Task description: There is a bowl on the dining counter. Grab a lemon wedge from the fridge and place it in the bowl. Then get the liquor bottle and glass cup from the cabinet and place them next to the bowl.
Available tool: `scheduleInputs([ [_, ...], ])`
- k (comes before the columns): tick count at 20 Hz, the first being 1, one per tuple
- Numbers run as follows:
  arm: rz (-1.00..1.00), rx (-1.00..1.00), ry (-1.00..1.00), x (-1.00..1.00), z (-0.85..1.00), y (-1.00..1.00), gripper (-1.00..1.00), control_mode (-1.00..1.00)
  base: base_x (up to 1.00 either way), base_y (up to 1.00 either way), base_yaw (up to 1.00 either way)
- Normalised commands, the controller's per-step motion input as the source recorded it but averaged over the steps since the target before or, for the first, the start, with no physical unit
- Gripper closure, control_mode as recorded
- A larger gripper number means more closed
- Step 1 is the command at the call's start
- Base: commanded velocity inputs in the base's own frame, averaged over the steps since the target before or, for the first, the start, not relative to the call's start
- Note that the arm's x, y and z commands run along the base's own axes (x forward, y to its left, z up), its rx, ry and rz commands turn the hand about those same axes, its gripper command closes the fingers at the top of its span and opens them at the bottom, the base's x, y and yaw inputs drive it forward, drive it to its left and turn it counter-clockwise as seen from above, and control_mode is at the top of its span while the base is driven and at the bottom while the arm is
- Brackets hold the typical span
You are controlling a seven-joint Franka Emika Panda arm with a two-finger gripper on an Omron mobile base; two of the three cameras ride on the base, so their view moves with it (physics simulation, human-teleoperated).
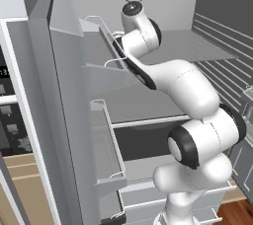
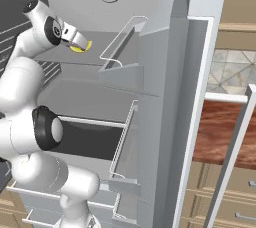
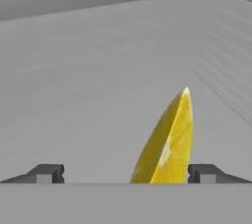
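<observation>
The lemon wedge (image 3: 170, 144) is a yellow slice standing on edge on the fridge's upper shelf (image 3: 98, 95). In the hand view it rises between my two dark fingertips (image 3: 206, 173), closer to the right one. My gripper (image 3: 127, 174) is open around it, and no pad visibly touches it. In the right base view the lemon wedge (image 2: 81, 47) peeks out just under my gripper (image 2: 76, 40), deep inside the open fridge. The bowl, liquor bottle and glass cup are out of view.
Both fridge doors stand open, with wire door bins on the left (image 1: 106, 135) and right (image 2: 122, 137). A ribbed fridge wall (image 3: 226, 70) runs close beside the wedge. Lower shelves and drawers (image 1: 143, 120) lie beneath my arm.
</observation>
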Motion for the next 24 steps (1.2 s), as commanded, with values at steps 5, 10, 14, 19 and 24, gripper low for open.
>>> scheduleInputs([
  [5, -0.11, 0.00, -0.10, 0.00, -0.01, -0.19, -1.00, -1.00, 0.00, 0.00, 0.00],
  [10, -0.09, 0.00, -0.09, 0.00, -0.04, -0.24, -1.00, -1.00, 0.00, 0.00, 0.00],
  [14, -0.06, 0.00, -0.01, 0.01, -0.11, -0.23, -1.00, -1.00, 0.00, 0.00, 0.00],
  [19, -0.02, 0.00, 0.00, 0.00, -0.19, -0.16, -1.00, -1.00, 0.00, 0.00, 0.00],
  [24, 0.00, 0.00, 0.00, 0.00, -0.28, -0.09, 1.00, -1.00, 0.00, 0.00, 0.00],
])
